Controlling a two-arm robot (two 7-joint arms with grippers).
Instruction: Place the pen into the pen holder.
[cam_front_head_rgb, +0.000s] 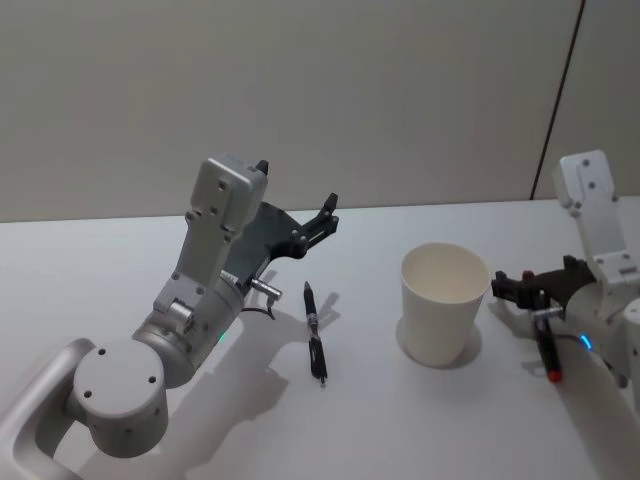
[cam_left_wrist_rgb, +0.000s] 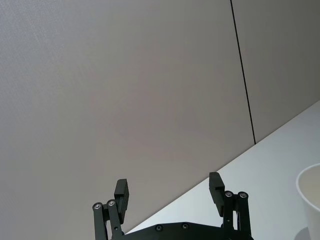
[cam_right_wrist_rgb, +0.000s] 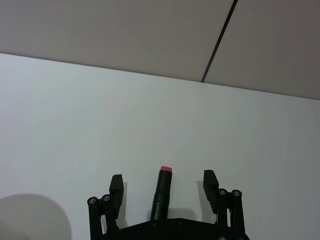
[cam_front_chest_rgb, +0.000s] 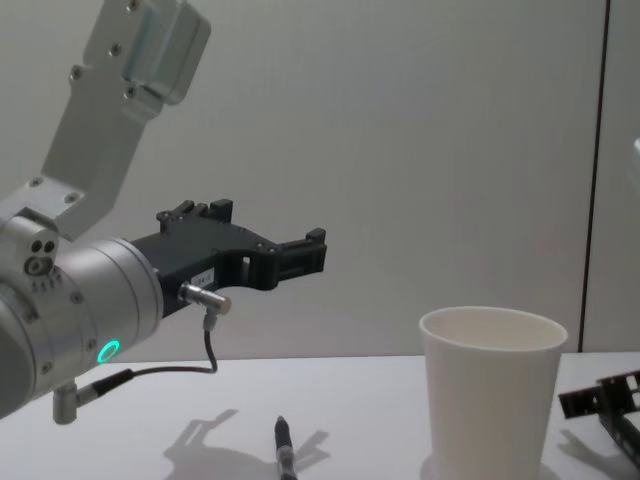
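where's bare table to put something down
Free: between the black pen and the white cup, the near table before both, and the far stretch behind the cup. Crowded: right of the cup, where the open right gripper straddles a red-tipped pen; the left gripper hangs open, raised near the black pen.

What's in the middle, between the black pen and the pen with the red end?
The white pen holder stands between the black pen and the red-ended pen, apart from both, as the head view shows.
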